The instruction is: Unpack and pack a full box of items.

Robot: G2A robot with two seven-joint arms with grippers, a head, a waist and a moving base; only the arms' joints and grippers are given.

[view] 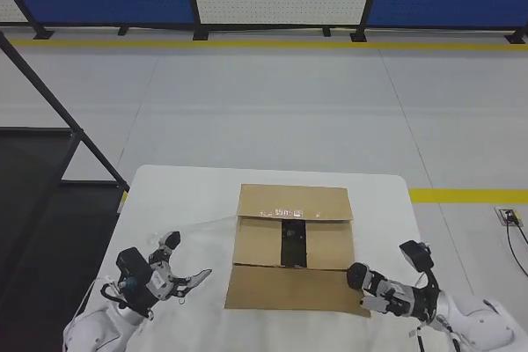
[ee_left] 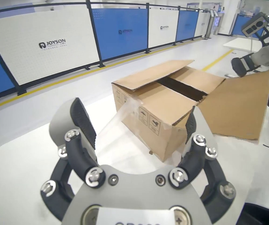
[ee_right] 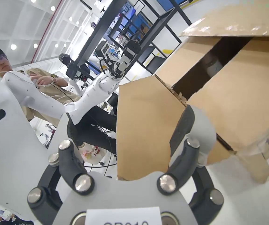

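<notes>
Cardboard box (view: 292,231) on table (view: 185,189), part-open.
Left gripper (ee_left: 134,111) jaws spread, beside box (apart); right gripper (ee_right: 129,122) jaws spread around near flap (view: 290,287).

The box (view: 290,202) kept nearly all its contents out of sight. At the middle of the top view its inner flaps left only a dark slot (view: 292,244), and what lay in it was too small to make out. In the right wrist view a pale rounded item (ee_right: 215,67) showed through that slot, blurred and mostly covered by cardboard. The near flap (ee_right: 148,127) stood between the fingers of the right gripper (ee_right: 129,118); whether it touched either pad could not be told. A clear strip (ee_left: 125,110) off the box's corner ran blurred behind one finger (ee_left: 82,122) of the left gripper (ee_left: 134,108). The table (view: 185,202) was cut off by the top view's lower edge.
</notes>
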